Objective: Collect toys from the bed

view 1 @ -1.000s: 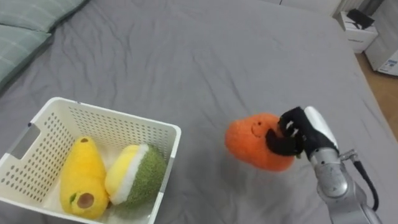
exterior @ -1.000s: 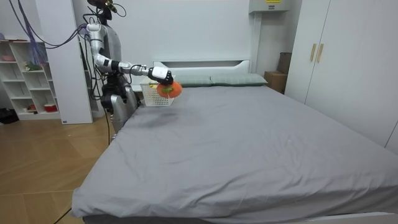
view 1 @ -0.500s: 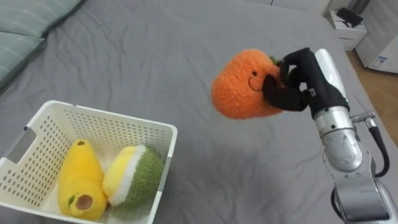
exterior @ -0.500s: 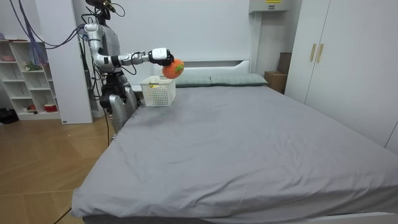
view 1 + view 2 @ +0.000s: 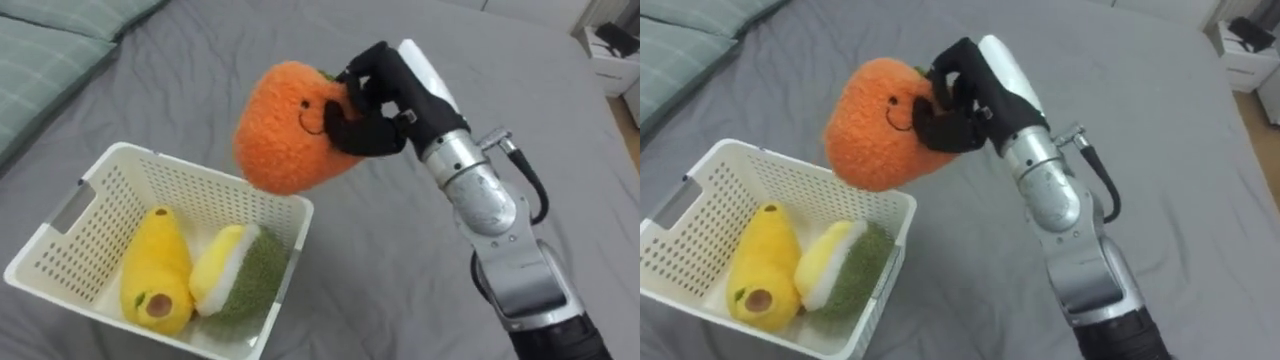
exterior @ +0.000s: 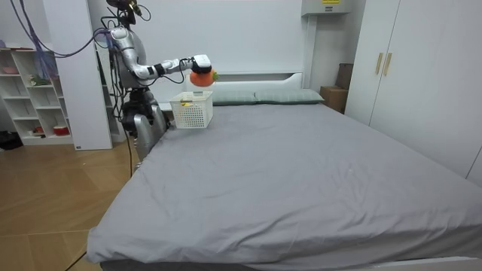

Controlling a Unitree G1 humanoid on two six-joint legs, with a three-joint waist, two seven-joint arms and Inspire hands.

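An orange plush toy with a smiling face [image 5: 285,130] [image 5: 875,125] [image 6: 200,77] hangs in the air above the far right corner of the white basket [image 5: 95,215] [image 5: 675,215] [image 6: 191,111]. My right hand [image 5: 385,100] [image 5: 965,90] is shut on the orange toy's right side. Inside the basket lie a yellow plush toy [image 5: 157,270] [image 5: 758,265] and a green and yellow plush toy [image 5: 238,275] [image 5: 840,265]. The basket stands on the grey bed [image 5: 250,50] [image 6: 301,165].
Pale green pillows [image 5: 50,40] [image 5: 680,45] lie at the upper left of the bed. A white nightstand [image 5: 610,45] stands past the bed's far right edge. In the room view I stand at the bed's head corner beside a white shelf unit [image 6: 30,98].
My right hand has lifted the orange toy off the bed and swung it left, from beside the basket to above its far right corner. The camera has shifted with it.
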